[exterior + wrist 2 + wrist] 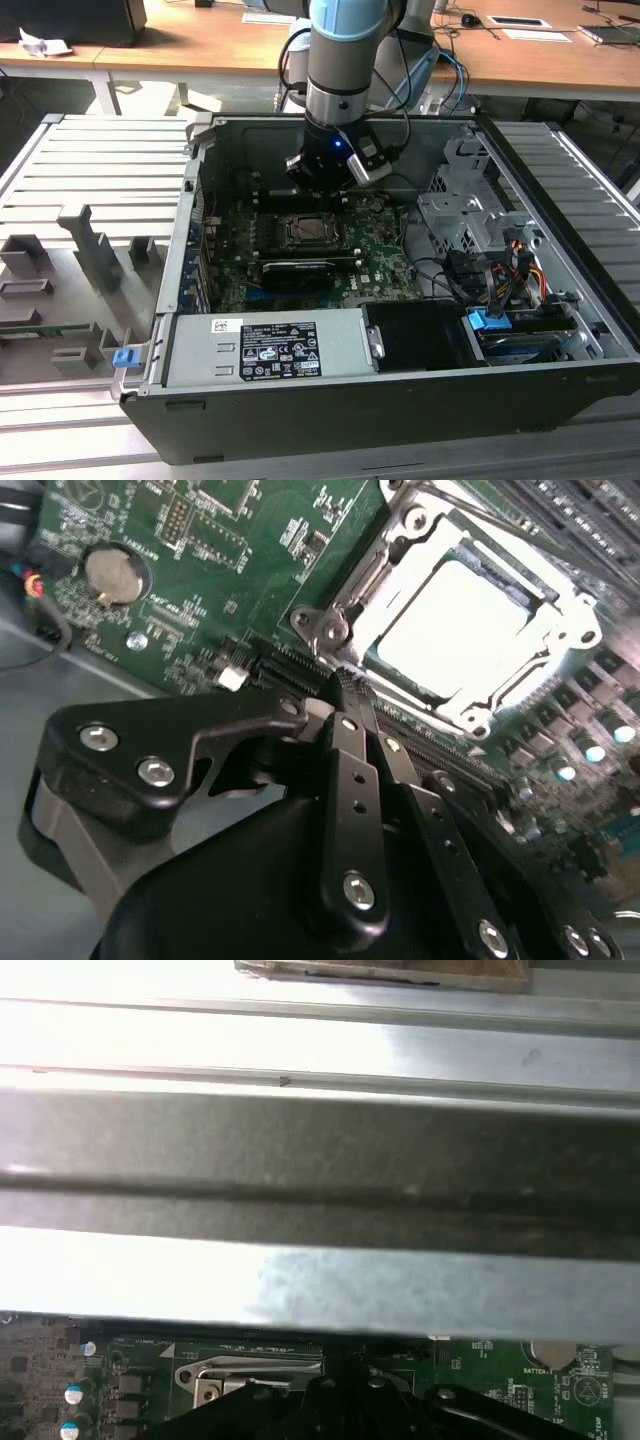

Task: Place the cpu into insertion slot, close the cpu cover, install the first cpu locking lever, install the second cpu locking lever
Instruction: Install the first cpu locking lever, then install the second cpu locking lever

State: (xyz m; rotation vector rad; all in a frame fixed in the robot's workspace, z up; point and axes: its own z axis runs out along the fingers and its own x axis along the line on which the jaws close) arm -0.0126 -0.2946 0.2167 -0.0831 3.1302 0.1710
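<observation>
One black gripper [322, 172] hovers beyond the socket in the exterior view. Second wrist view: fingers together, empty; silvery-grey square cpu [465, 630] seated, thin silvery cover [440, 705] seemingly closed. A sideways slip could scrape the green motherboard [170, 590].

A single robot arm, grey with a light blue joint band, hangs almost straight down in the exterior view. Its black wrist section shows a small blue light, and cables loop down beside it. At its tip the black claw [322, 181] points downward. In the second wrist view the claw [345, 685] is seen close up: dark linkage bars with silver screws run forward, and the fingers [350, 735] lie pressed together, holding nothing.
</observation>
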